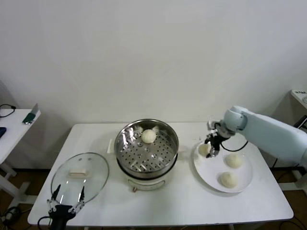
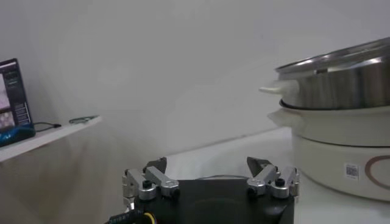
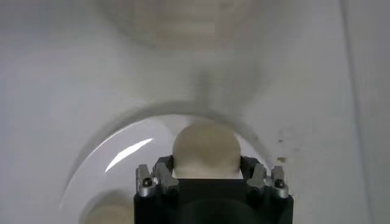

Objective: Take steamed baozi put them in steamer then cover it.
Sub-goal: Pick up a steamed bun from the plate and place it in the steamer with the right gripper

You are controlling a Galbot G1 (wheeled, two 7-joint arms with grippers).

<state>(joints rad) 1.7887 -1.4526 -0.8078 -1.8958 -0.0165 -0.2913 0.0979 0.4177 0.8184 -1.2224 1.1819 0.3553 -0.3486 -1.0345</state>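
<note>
One bun (image 1: pixel 148 136) already lies in the steamer (image 1: pixel 147 146) at the middle of the counter (image 1: pixel 168 201), and three are left on the plate (image 1: pixel 244 184) at 3 o'clock. My right end effector (image 1: pixel 211 149) stands around the bun (image 1: pixel 205 149) at the plate's 10 o'clock edge, fingers at both its sides; a firm clamp I cannot tell. My left end effector (image 1: pixel 64 207) waits wide apart at 7 o'clock by the lid (image 1: pixel 80 176), which is not yet on.

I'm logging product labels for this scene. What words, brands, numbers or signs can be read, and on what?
No text is readable.
Steamer: small square code sticker on its white base, too blurred to read.
Screen on the side table: content too small to read.
</note>
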